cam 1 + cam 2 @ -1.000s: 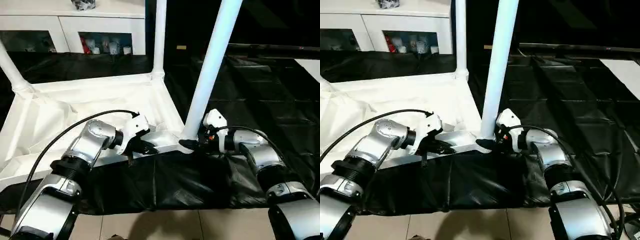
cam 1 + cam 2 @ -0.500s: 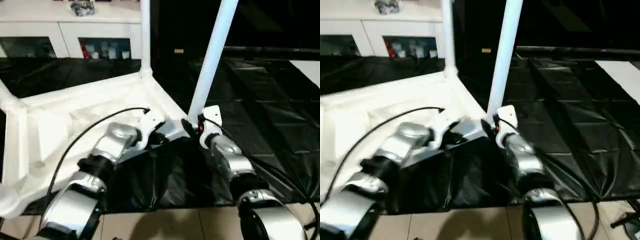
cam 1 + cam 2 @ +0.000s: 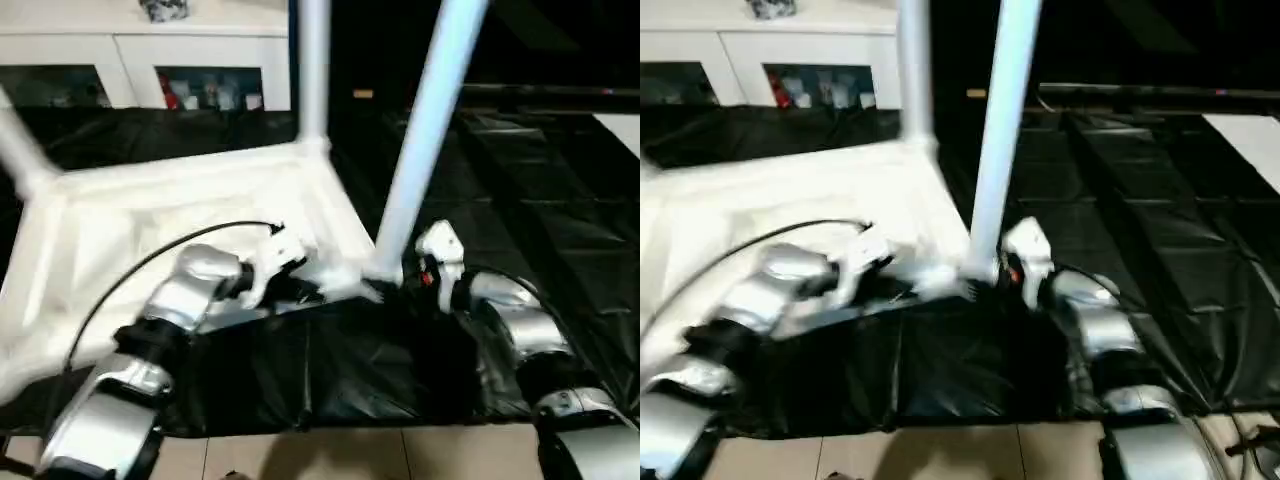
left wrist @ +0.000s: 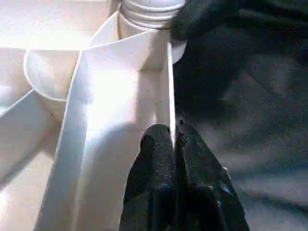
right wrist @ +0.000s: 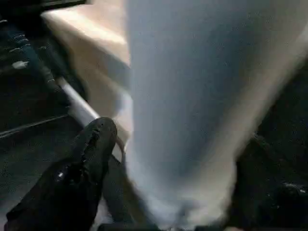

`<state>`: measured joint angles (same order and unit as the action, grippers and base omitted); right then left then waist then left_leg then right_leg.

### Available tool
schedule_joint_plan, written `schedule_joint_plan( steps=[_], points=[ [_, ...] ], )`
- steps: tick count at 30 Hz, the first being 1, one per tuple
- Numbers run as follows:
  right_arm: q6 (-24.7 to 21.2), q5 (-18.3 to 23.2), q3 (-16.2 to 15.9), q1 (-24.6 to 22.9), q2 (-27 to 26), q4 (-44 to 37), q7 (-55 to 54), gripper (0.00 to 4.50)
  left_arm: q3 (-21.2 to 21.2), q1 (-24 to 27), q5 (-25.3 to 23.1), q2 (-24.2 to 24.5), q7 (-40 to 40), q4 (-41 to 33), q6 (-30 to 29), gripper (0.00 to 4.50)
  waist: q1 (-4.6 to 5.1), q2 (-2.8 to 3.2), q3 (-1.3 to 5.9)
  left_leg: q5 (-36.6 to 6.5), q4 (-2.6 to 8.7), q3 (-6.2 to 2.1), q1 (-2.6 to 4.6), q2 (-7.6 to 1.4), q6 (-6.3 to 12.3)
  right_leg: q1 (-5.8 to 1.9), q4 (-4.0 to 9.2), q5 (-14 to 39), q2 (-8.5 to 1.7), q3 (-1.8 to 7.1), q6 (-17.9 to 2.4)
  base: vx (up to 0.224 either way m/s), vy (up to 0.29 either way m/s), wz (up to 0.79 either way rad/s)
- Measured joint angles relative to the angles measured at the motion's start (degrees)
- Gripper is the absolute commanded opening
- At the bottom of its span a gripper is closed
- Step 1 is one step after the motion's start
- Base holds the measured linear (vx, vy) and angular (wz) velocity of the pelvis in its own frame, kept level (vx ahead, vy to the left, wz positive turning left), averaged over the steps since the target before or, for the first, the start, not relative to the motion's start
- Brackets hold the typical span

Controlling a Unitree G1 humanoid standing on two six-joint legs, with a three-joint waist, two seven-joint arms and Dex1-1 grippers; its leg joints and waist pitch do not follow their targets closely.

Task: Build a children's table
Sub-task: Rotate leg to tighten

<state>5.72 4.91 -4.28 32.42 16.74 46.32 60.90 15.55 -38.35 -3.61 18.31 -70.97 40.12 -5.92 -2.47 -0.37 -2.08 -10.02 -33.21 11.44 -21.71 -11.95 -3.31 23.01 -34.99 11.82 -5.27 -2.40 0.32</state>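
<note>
The children's table lies upside down on a black sheet, its white tabletop (image 3: 180, 200) showing the ribbed underside. White legs stand in its corner sockets: one at the near right corner (image 3: 425, 130), one at the far corner (image 3: 313, 70), one at the left (image 3: 20, 150). My left gripper (image 3: 305, 290) is at the near edge, shut on the thin rim wall (image 4: 169, 96), one black finger (image 4: 154, 149) on each side. My right gripper (image 3: 400, 285) is at the base of the near right leg (image 5: 192, 96), fingers (image 5: 94, 144) spread on either side of it with a gap showing.
A white cabinet with glass doors (image 3: 150, 60) stands behind the table. The black sheet (image 3: 350, 370) covers the floor to the right and front, and pale tiles (image 3: 350, 455) begin at its near edge. My silver forearms reach in from both lower corners.
The view has hardly shifted. My right gripper's fingers stand wider around the leg's base than before. The left gripper keeps its pinch on the rim.
</note>
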Motion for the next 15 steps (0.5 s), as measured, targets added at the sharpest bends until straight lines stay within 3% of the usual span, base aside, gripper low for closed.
schedule_joint_plan(
  steps=[5, 10, 15],
  points=[
    [-0.26, 0.20, -1.43, 0.08, 2.35, -0.67, 9.47, 3.36, 0.92, 0.07, 0.54, 1.57, -4.74, 0.31, 2.52, 0.00, -0.26, -0.16, -0.09, -0.22, -0.36, 0.02, -0.21, 0.01, -0.17, 0.01, -0.02, -0.06, -0.06, 0.05, -0.08, 0.000, 0.000, 0.00],
    [-0.67, -0.09, -3.96, 1.03, 3.79, -0.53, 14.26, 2.96, 1.09, -0.20, 0.82, 2.77, -7.74, 1.76, 4.02, 0.00, -0.42, -0.24, -0.12, -0.21, -0.43, 0.02, -0.20, 0.01, -0.21, -0.01, -0.06, -0.15, -0.06, 0.07, -0.22, 0.000, 0.000, 0.00],
    [-0.81, -0.13, -4.14, 1.12, 3.35, -0.42, 14.80, 2.71, 0.89, -0.91, 1.12, 2.77, -8.69, 3.61, 4.59, 0.00, -0.51, -0.25, -0.12, -0.21, -0.42, 0.02, -0.15, 0.00, -0.21, 0.00, -0.17, -0.15, -0.06, 0.07, -0.22, 0.000, 0.000, 0.00]
  ],
)
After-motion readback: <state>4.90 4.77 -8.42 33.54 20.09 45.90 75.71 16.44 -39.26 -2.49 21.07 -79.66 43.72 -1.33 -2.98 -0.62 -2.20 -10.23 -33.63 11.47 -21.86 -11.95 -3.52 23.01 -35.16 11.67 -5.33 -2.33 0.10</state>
